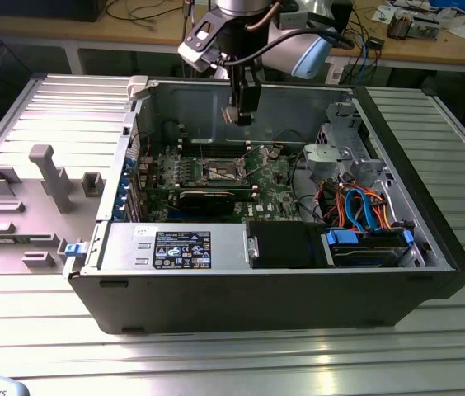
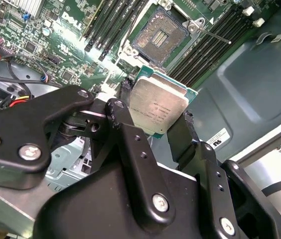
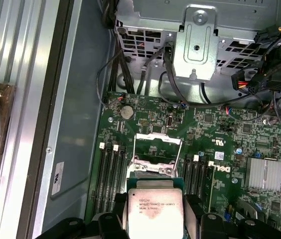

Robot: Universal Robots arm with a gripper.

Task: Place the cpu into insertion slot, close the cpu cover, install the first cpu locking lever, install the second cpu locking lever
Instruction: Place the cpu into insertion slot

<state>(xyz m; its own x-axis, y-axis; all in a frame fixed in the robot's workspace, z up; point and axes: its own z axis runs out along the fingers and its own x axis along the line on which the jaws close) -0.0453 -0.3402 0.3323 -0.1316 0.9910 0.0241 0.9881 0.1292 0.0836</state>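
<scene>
tool [image 1: 241,114] pinching cpu [image 2: 158,105] by opp. edges | insertion slot [image 2: 159,37] uncovered, below chip, apart | approx lined up, not seated

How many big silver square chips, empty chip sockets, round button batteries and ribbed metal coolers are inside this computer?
cpu: 1
insertion slot: 1
round button battery: 1
ribbed metal cooler: 1
Total: 4

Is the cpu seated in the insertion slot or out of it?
Out. The tool grips the cpu by its edges above the motherboard, and the insertion slot lies open with its dark centre bare.
</scene>
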